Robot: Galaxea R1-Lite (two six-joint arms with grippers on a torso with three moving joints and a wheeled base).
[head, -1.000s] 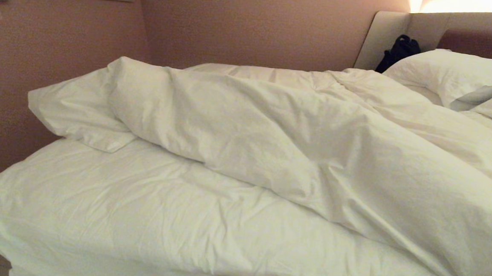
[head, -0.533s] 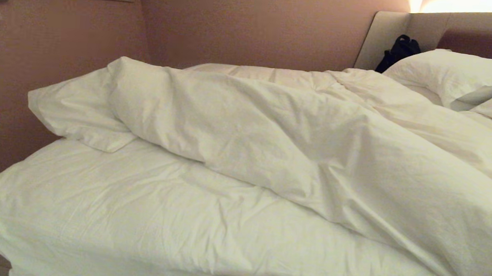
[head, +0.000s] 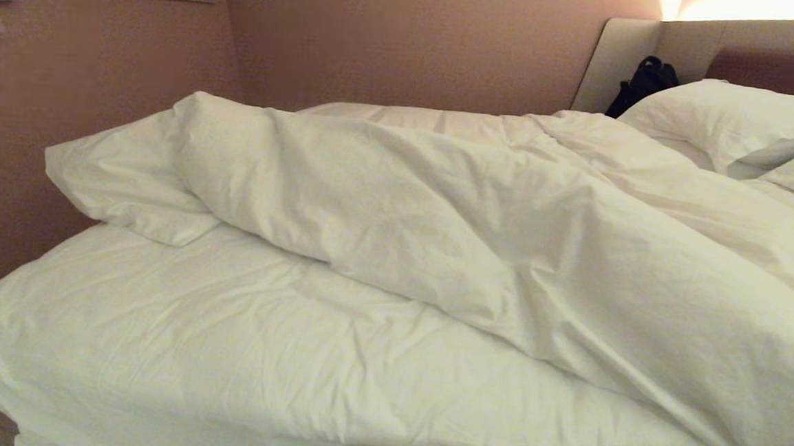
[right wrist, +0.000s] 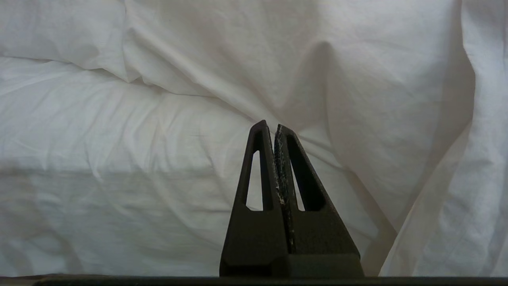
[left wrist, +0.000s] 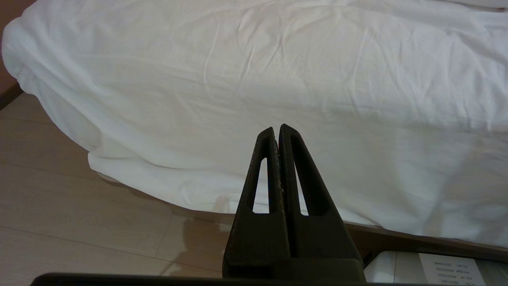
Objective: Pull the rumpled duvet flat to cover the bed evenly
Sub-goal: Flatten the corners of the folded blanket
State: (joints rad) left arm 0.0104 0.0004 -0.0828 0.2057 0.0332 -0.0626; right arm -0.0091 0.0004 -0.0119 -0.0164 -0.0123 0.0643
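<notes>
The duvet (head: 479, 235) lies bunched in a long ridge slanting across the bed (head: 237, 351), from the far corner by the wall down towards the near right edge; the near half of the mattress is bare sheet, and the pillows (head: 734, 119) sit at the headboard end on the right; a dark bag (head: 643, 83) leans behind them. The left gripper (left wrist: 276, 131) hangs low by the bed's near side, over the floor (left wrist: 59, 198), its jaws pressed together on nothing; the right gripper (right wrist: 270, 128) faces the folded duvet edge, jaws likewise together and empty; neither touches the cloth. The duvet looks thick, puffy and soft; I'd judge it light for its bulk but floppy, so it will drag and fold rather than slide as one piece; a pinch of cover alone may slip off the filling. The best hold seems the folded near edge low on the right, and the loose corner (head: 130, 186) at the far left.
</notes>
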